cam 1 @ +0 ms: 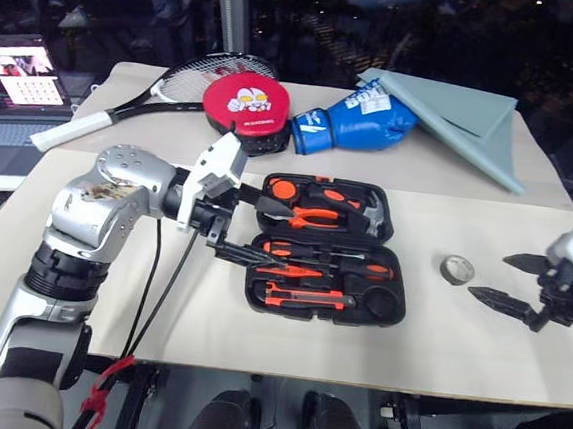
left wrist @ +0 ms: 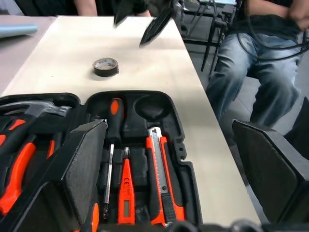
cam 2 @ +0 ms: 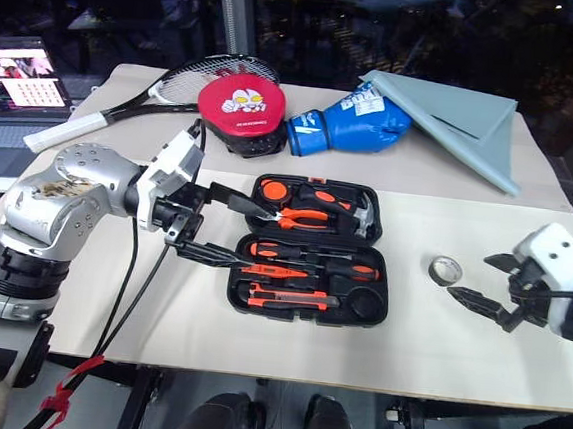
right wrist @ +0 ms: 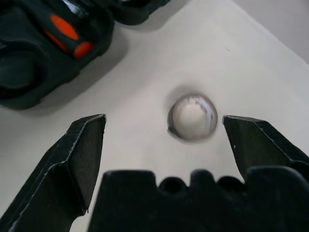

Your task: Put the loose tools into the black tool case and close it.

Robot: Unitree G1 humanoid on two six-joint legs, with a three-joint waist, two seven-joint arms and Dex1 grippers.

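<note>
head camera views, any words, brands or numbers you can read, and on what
No text reads for certain.
Red punch pad: a white logo with a line of lettering under it, too small to read.
Blue boxing glove: white lettering on the cuff, too blurred to read.
Laptop: a page of text and pictures on the screen, unreadable.
Orange tester screwdriver: small marks, unreadable.

One black moulded plastic clamshell tool case (cam 1: pixel 382 273) lies open. Its front half holds two black-and-orange-handled screwdrivers (cam 1: pixel 347 267), one slim orange tester screwdriver (left wrist: pixel 126 191) and one chunky orange-and-black utility knife (cam 1: pixel 304 296). Its back half, at twelve o'clock, holds one pair of orange-handled pliers (cam 1: pixel 311 218) and one hammer (cam 1: pixel 367 211). One small dark tape roll (cam 1: pixel 456 270) lies at three o'clock of the case.

Beyond, at twelve o'clock: one red round punch pad (cam 1: pixel 243 105), one blue boxing glove (cam 1: pixel 360 123), one racket (cam 1: pixel 141 101), one grey folded cloth (cam 1: pixel 471 115).
</note>
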